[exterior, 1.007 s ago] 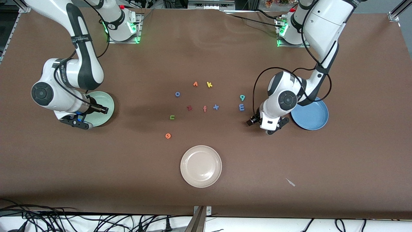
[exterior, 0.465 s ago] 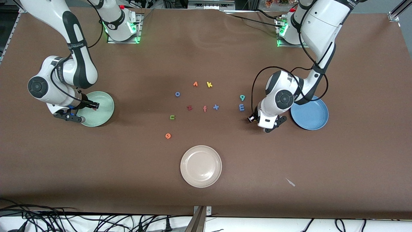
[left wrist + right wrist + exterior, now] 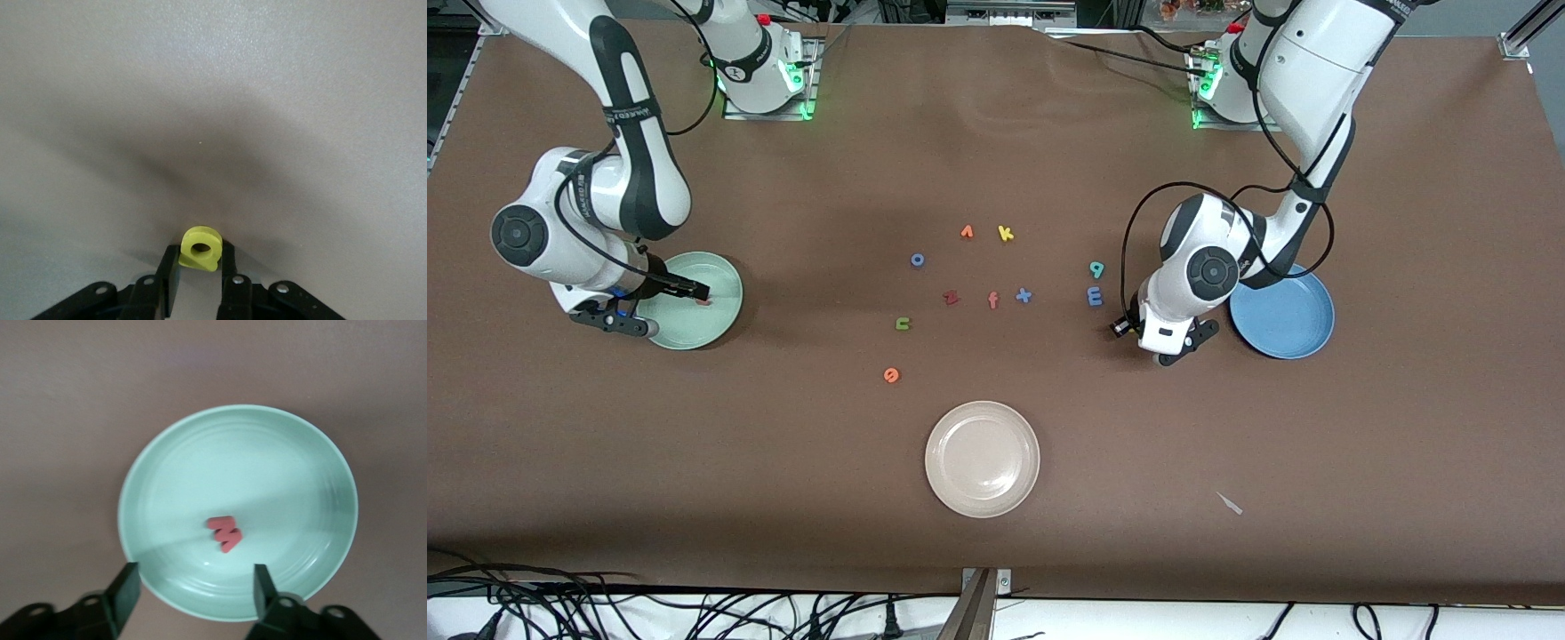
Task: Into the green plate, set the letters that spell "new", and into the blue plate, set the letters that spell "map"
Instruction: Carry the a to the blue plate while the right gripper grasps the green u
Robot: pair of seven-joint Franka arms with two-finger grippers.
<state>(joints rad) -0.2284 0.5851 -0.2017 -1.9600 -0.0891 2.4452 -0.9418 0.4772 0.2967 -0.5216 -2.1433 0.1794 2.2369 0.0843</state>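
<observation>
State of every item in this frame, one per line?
left gripper: shut on yellow a
right gripper: open over green plate
red-pink w: lying in green plate
blue plate: no letters
cream-white plate: no letters

the red-pink w [image 3: 225, 533] lies flat in the pale green plate [image 3: 725, 313]. the green n [image 3: 903, 324] and orange e [image 3: 891, 375] lie on the table, the blue m [image 3: 1095, 296] and teal p [image 3: 1096, 268] near the empty blue plate [image 3: 1285, 316]. the yellow a [image 3: 200, 248] is pinched upright on the table.
</observation>
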